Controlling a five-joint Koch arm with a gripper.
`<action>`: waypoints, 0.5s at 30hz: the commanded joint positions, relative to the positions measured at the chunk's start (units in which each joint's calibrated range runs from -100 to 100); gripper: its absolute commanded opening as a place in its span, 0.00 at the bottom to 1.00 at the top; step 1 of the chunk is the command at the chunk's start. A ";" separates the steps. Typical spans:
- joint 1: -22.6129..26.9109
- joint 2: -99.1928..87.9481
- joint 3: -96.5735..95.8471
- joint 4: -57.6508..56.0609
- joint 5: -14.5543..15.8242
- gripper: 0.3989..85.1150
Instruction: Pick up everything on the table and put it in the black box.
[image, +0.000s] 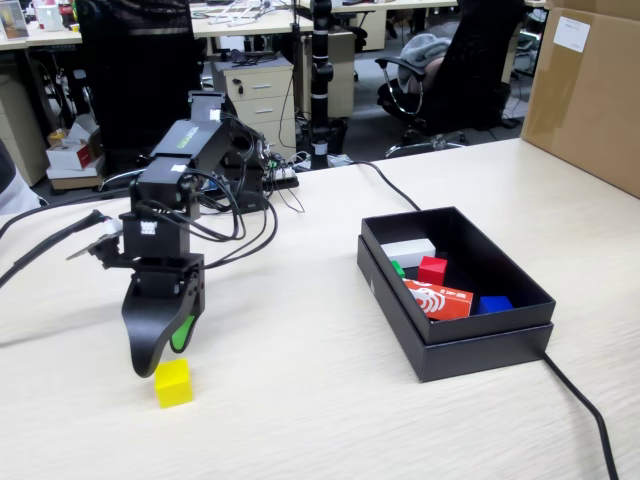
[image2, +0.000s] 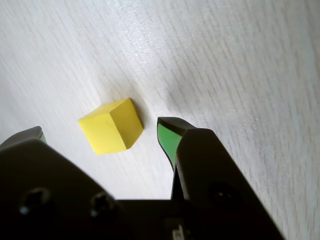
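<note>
While over table (image: 330, 400): gripper (image: 160, 362) spread wide, empty
Yellow cube (image: 173, 383): on table, between the jaws, untouched
Black box (image: 480, 345): holds red cube (image: 432, 269), green cube (image: 397, 268)

Arm bent downward, tool (image2: 102, 132) jaws spread apart.

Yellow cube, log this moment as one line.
gripper: open, above yellow cube | cube: on table | black box: red cube inside
</note>
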 joint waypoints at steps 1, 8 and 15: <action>0.54 0.19 6.73 -0.33 -0.34 0.52; 1.22 5.23 12.80 -0.33 -1.27 0.52; 1.32 8.33 13.17 -0.15 -1.86 0.52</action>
